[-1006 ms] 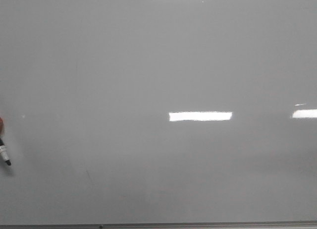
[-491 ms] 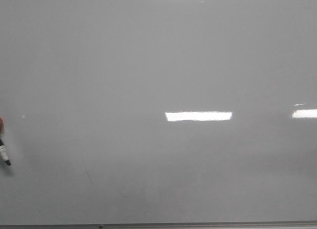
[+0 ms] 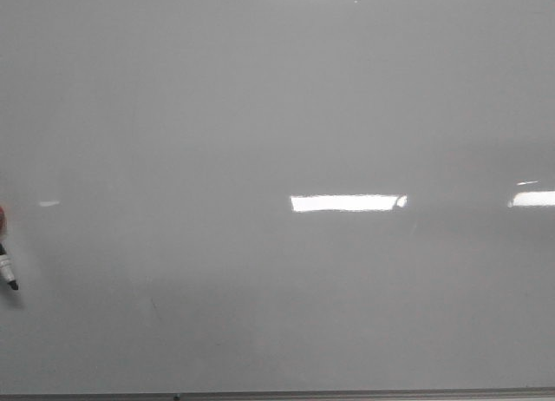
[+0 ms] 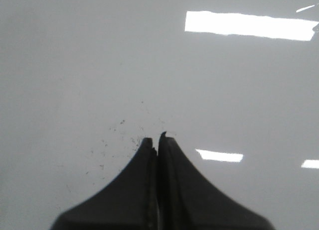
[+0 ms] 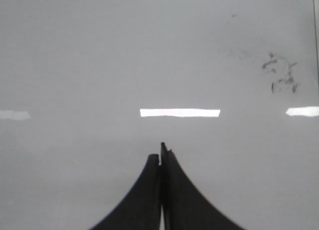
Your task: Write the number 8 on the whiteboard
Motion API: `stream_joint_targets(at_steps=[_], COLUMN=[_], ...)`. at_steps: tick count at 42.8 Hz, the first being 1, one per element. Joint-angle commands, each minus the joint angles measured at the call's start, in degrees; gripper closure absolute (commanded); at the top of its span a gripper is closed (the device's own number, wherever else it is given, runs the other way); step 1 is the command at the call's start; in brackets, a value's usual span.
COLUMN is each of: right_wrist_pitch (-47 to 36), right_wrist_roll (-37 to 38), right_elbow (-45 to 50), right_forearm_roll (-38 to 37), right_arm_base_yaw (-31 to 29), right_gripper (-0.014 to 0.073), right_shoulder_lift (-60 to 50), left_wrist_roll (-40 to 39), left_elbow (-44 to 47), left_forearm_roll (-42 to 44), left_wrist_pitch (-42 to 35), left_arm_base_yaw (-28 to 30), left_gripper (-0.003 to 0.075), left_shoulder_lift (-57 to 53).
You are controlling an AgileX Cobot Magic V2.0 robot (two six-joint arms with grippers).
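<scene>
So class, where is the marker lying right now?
In the front view the marker lies at the far left edge of the whiteboard, its black tip pointing down and right, well left of the glare patch.

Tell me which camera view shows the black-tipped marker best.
The front view: the black-tipped marker lies at the far left edge of the glossy grey-white whiteboard, partly cut off. Neither wrist view shows it, only each shut tool over bare board.

The whiteboard (image 3: 277,115) lies bare across the frame; only a marker (image 3: 9,271) occupies its lower-left edge.
</scene>
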Motion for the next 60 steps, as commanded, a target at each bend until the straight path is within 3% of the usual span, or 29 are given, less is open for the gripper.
stream_joint_targets(at_steps=[1,6,12,15,17,23,26,28,32,46,56,60], right_wrist_pitch=[0.24,0.85,0.80,1.22,1.43,1.08,1.06,1.06,1.06,0.89,0.89,0.89], right_wrist_roll=[-0.06,-0.06,-0.06,-0.06,-0.06,-0.06,-0.06,-0.06,-0.06,-0.06,-0.06,-0.06], right_elbow=[-6.71,-10.39,-11.99,-11.98,-11.98,-11.98,-11.98,-11.98,-11.98,-11.98,-11.98,-11.98], right_forearm_roll=[-0.77,-0.77,-0.77,-0.77,-0.77,-0.77,-0.77,-0.77,-0.77,-0.77,-0.77,-0.77], right_arm_base_yaw=[0.17,0.17,0.17,0.17,0.17,0.17,0.17,0.17,0.17,0.17,0.51,1.05], right_gripper=[0.0659,0.0659,0.0660,0.0650,0.0610,0.0337,0.0163,0.0083,-0.0001,0.0002,0.0002,0.0002], right_shoulder_lift=[4.88,11.30,16.40,17.26,17.33,17.33,17.33,17.33,17.33,17.33,17.33,17.33], left_wrist_roll=[-0.03,-0.03,-0.03,-0.03,-0.03,-0.03,-0.15,-0.15,-0.15,-0.03,-0.23,-0.23], left_elbow=[-6.22,-9.13,-10.11,-10.11,-10.11,-10.11,-10.11,-9.99,-9.99,-10.65,-10.92,-12.60], left_forearm_roll=[-0.34,-0.34,-0.34,-0.34,-0.34,-1.19,-1.40,-4.62,-14.09,-25.05,-29.27,-29.12], left_wrist_pitch=[3.48,6.11,3.06,1.81,1.80,1.57,0.98,0.74,1.77,2.38,-15.27,-16.32], left_arm_base_yaw=[-0.09,-0.09,-0.09,-0.09,-0.09,-0.09,-0.09,-0.09,-0.30,-9.66,-15.90,-15.89], left_gripper=[0.0741,0.0741,0.0738,0.0693,0.0622,0.0230,0.0097,0.0048,0.0030,0.0031,0.0031,0.0031], left_shoulder_lift=[5.36,12.13,17.96,19.18,19.70,19.96,19.96,19.96,20.63,42.44,62.93,69.61])
